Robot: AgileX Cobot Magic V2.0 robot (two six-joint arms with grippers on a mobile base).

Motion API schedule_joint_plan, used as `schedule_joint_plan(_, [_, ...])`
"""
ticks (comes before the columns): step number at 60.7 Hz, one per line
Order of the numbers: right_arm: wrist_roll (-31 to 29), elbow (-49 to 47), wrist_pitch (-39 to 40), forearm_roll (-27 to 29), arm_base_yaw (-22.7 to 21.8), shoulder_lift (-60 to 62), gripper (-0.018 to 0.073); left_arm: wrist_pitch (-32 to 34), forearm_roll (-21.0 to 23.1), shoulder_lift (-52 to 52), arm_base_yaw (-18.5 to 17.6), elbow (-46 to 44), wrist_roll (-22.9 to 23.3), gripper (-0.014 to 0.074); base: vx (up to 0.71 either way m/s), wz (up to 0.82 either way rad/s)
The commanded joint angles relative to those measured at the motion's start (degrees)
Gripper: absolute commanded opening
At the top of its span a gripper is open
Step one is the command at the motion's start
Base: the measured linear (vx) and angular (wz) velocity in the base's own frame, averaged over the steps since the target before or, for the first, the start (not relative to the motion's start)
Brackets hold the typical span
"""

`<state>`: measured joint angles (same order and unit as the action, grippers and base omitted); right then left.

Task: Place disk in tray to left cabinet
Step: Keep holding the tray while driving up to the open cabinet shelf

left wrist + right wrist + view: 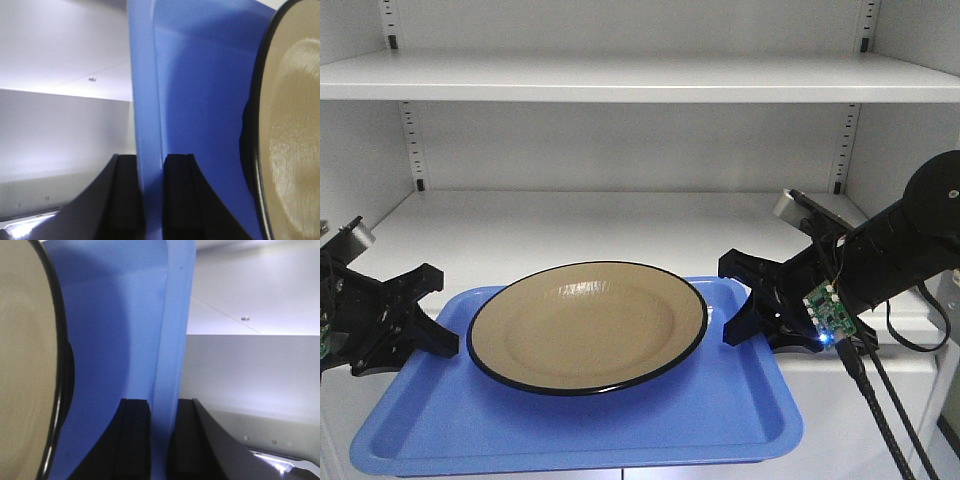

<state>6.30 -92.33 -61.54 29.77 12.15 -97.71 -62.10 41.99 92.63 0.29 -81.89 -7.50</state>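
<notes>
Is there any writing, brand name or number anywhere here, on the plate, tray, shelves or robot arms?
None readable: the disk, tray and left cabinet shelves look plain.
The green circuit board on the right arm: any markings are too small to read.

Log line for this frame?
left gripper: shut on tray | right gripper: shut on tray | disk: on tray | left cabinet: ahead
</notes>
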Motion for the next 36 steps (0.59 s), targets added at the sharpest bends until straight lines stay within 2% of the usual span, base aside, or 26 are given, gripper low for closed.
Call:
schedule_joint_plan(1, [-0.81, -2.22, 2.0, 8.2, 1.11, 3.0, -0.0004, -0.69, 9.51, -2.82, -1.32, -2.09, 0.14, 0.0, 0.31, -0.05])
schedule_joint_plan(36, [-0.81, -2.22, 2.06, 8.2, 1.11, 3.0, -0.0004, -0.69, 9.51, -2.82, -1.32, -2.09, 0.14, 0.0, 0.27, -0.07])
